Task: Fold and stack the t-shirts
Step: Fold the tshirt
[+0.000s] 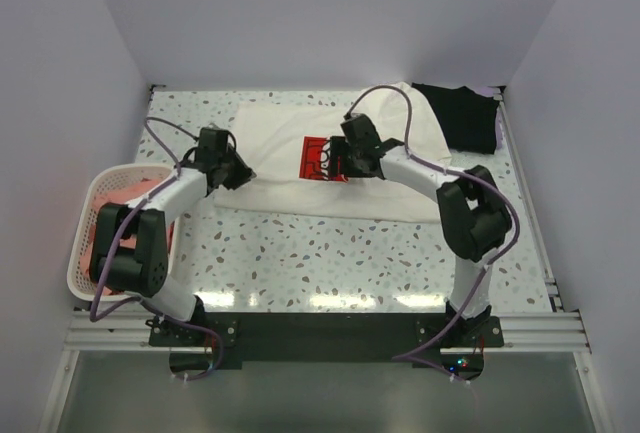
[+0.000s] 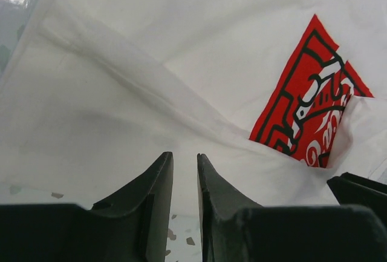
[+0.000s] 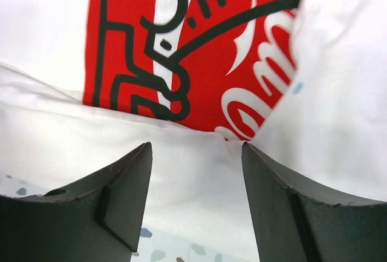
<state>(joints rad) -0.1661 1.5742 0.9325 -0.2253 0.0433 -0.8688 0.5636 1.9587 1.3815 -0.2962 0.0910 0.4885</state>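
The white t-shirt (image 1: 285, 133) lies spread on the table, its right side folded over beside the red-and-white print (image 1: 322, 159). My left gripper (image 1: 243, 173) is low at the shirt's near left edge. In the left wrist view its jaws (image 2: 184, 155) stand a narrow gap apart with nothing between them, over the white cloth (image 2: 121, 92). My right gripper (image 1: 335, 160) is over the print (image 3: 199, 62), wide open and empty (image 3: 196, 145), just above the shirt's near fold (image 3: 193, 177). The black t-shirt (image 1: 462, 115) lies at the back right.
A white lattice basket (image 1: 80, 243) with salmon-pink t-shirts (image 1: 130, 198) stands at the left edge beside the left arm. White walls close in the back and both sides. Speckled tabletop (image 1: 330, 253) shows in front of the white shirt.
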